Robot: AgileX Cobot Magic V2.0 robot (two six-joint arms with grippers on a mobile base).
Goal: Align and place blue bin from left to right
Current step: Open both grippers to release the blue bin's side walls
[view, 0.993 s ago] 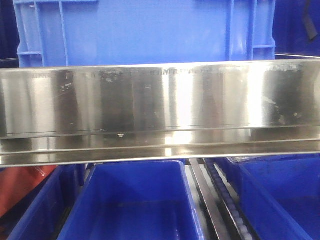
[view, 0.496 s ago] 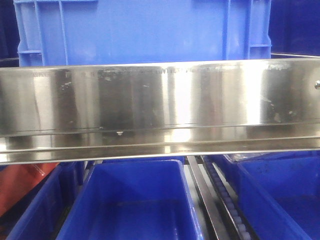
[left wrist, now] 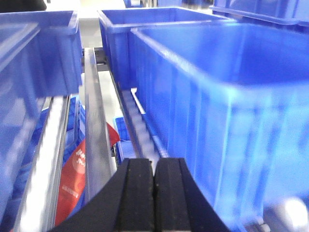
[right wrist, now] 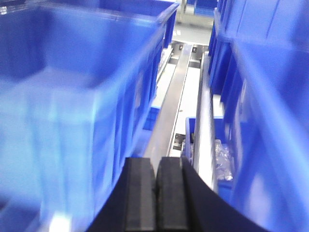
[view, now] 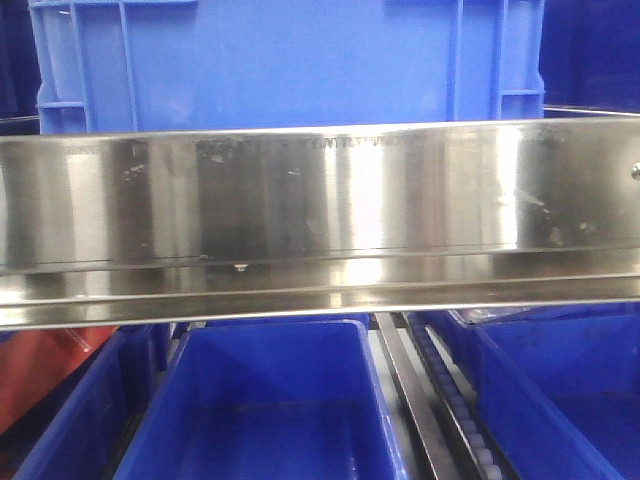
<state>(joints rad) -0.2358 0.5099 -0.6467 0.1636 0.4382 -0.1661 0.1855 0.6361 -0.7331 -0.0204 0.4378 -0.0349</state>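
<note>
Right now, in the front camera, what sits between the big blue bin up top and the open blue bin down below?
In the front view, a shiny steel shelf rail runs across, separating the upper blue bin from the lower open bin.

The blue bin is a bright blue plastic crate standing upright and square to the front camera on the upper level, its lower part hidden behind the steel rail. Its side wall is smooth, with vertical ribs near both corners. In the left wrist view it fills the right side, open-topped with a thick lipped rim; in the right wrist view it fills the left, blurred.
</note>
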